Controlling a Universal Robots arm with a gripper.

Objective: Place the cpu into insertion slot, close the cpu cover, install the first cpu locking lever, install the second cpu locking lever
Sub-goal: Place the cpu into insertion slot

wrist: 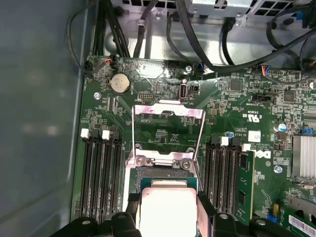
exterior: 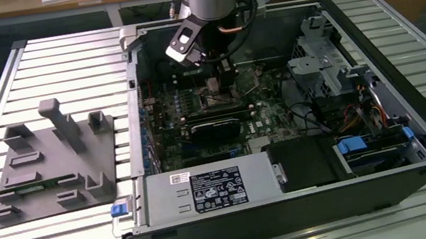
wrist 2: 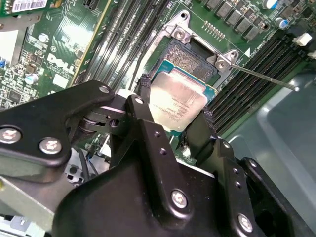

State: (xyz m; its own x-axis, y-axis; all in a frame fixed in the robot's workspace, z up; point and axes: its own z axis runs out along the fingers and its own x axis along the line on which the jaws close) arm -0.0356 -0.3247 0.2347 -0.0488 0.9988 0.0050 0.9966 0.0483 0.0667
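The gripper (wrist 2: 174,112) clamps the cpu (wrist 2: 177,98) by two edges just over the insertion slot (wrist 2: 191,55), toward 11 o'clock of the computer case (exterior: 294,218) in the exterior view; the cpu cover (wrist: 170,110) stands flipped open. Lowered tilted or offset, the chip could bend socket pins or sit skewed

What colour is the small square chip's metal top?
The cpu top is dull silver-grey; clearest in second wrist view.
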